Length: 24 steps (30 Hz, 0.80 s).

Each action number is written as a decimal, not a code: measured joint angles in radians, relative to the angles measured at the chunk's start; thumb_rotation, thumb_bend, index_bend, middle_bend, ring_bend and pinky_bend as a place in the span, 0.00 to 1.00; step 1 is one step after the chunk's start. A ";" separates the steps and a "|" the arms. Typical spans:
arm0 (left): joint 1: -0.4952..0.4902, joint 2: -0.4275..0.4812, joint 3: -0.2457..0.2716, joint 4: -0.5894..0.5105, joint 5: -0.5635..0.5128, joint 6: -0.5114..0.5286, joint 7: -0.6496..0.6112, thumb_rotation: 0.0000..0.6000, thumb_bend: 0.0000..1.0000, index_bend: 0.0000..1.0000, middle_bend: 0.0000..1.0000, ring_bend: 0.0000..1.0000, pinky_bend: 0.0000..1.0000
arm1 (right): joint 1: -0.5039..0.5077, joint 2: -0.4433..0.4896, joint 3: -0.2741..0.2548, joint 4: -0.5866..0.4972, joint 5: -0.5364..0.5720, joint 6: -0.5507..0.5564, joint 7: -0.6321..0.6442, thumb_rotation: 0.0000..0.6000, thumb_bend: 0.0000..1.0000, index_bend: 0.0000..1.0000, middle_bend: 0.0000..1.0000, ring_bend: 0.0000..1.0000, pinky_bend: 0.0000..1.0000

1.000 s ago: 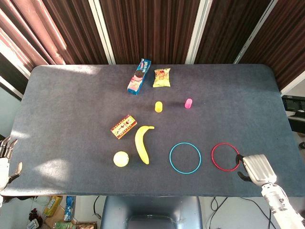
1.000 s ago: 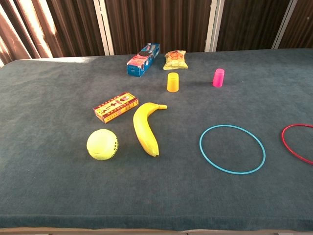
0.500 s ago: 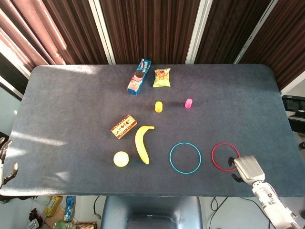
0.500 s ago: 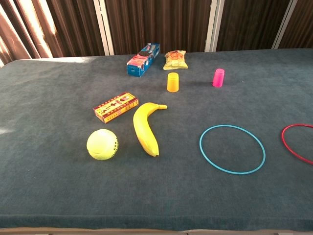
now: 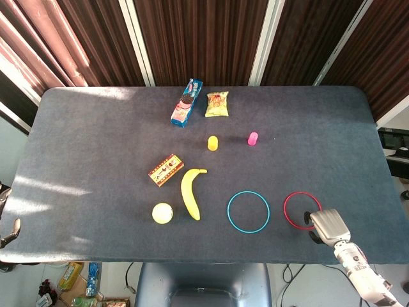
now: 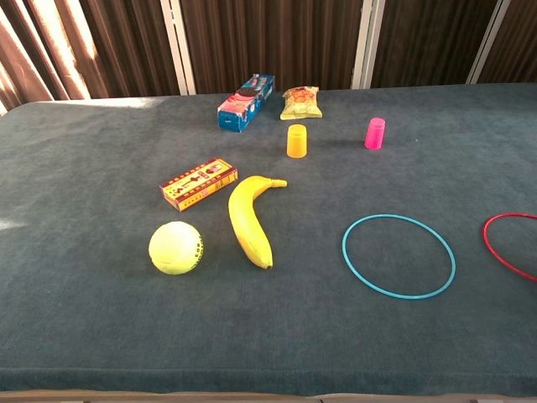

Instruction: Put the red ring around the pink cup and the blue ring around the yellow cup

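The red ring [image 5: 302, 210] lies flat on the table [image 5: 96, 141], close to its front edge, and nothing stands inside it. It is the landmark for the other places here. The right hand [image 5: 327, 225] is at the front right side of this ring, and in the head view it covers a small part of the hoop there. Its fingers are turned down toward the cloth, so I cannot tell if they hold the ring or only rest at it. The chest view shows only the left part of the red ring at its right border and does not show this hand.

The blue ring [image 5: 248, 212] lies just to the left of the red ring, apart from it, also flat and empty. The pink cup [image 5: 253, 139] stands behind the red ring and a little to the left, well apart. The yellow cup [image 5: 213, 142] stands left of the pink cup, farther from the red ring.

The banana [image 5: 190, 192], the yellow ball [image 5: 162, 213] and the small box [image 5: 166, 169] are to the left, beyond the blue ring.

The left hand [image 5: 6, 227] is far to the left of the red ring, at the table's front left corner, only partly visible, open and empty above the table.
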 measured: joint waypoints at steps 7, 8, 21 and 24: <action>0.001 0.000 -0.002 0.000 -0.003 -0.004 -0.004 1.00 0.43 0.13 0.00 0.00 0.13 | 0.006 -0.011 -0.010 0.017 0.004 -0.005 -0.004 1.00 0.45 0.59 0.83 0.97 0.94; 0.001 0.000 -0.002 0.000 -0.004 -0.004 -0.004 1.00 0.43 0.13 0.00 0.00 0.13 | 0.006 -0.013 -0.012 0.020 0.005 -0.005 -0.005 1.00 0.45 0.59 0.83 0.97 0.94; 0.005 -0.001 -0.002 0.002 -0.006 -0.007 -0.008 1.00 0.43 0.13 0.00 0.00 0.13 | 0.008 -0.029 -0.020 0.049 0.014 0.001 -0.010 1.00 0.45 0.62 0.84 0.98 0.94; 0.006 -0.001 -0.003 0.003 -0.010 -0.009 -0.008 1.00 0.43 0.13 0.00 0.00 0.13 | 0.007 -0.033 -0.021 0.057 0.016 0.004 -0.011 1.00 0.45 0.63 0.84 0.99 0.94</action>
